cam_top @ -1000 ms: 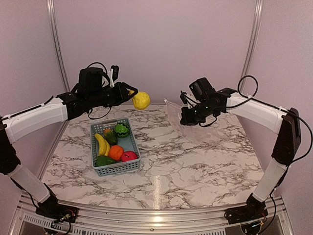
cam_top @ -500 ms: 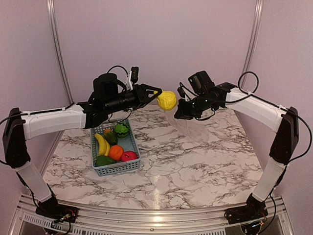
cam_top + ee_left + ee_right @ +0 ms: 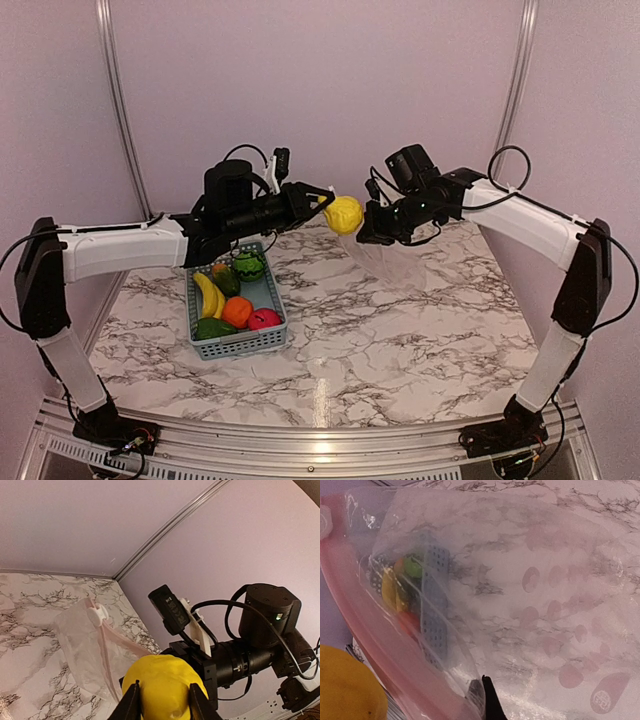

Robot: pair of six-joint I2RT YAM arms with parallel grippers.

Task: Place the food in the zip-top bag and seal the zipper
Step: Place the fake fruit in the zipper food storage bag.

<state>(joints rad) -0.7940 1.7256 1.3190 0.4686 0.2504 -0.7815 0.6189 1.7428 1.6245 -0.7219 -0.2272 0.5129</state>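
The left gripper [image 3: 328, 203] clamps the yellow fruit [image 3: 344, 214] between its 2 fingers, just beside the right gripper [image 3: 372, 226], whose fingers pinch the rim of the bag [image 3: 395, 262] and hold it hanging below them, probably so the fruit can drop in.

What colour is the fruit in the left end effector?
Yellow; the fruit shows best in the top external view.
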